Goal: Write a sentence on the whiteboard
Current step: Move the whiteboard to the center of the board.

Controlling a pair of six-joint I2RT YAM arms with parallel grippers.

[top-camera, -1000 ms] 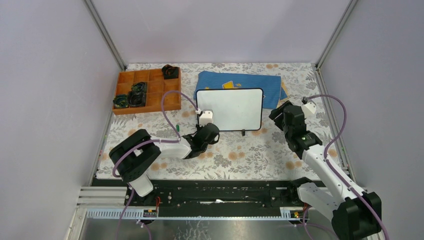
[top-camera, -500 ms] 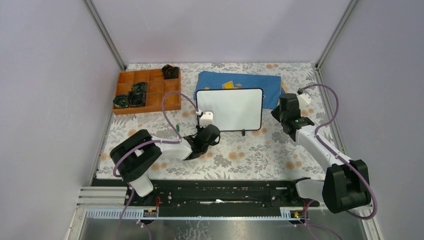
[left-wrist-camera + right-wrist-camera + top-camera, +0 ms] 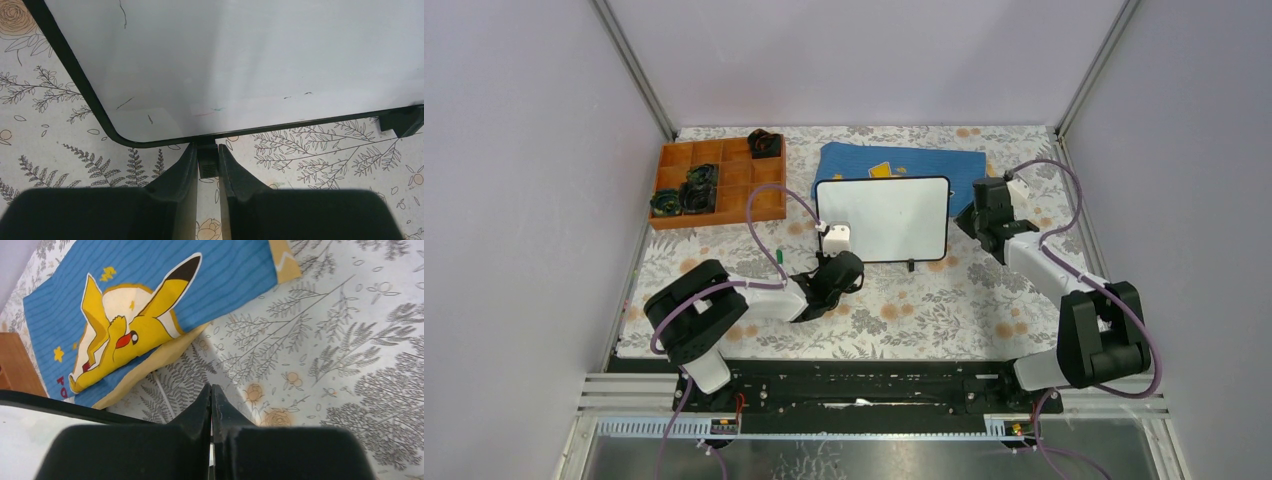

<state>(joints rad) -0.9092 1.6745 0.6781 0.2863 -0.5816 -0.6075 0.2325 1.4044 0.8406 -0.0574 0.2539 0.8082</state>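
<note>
Just beyond the left hand lies the whiteboard, its foot gripped.

**Whiteboard**: small rectangular board with a glossy white face, thin black rim and rounded corners. It is set landscape near the middle of the floral table cover, with its far edge over the near part of a blue cloth. The face bears faint traces, a few short dark strokes and a pale green-pink smear close to the near rim. Two small black feet project from that rim, the left foot clasped between the fingers of the left gripper.
</note>
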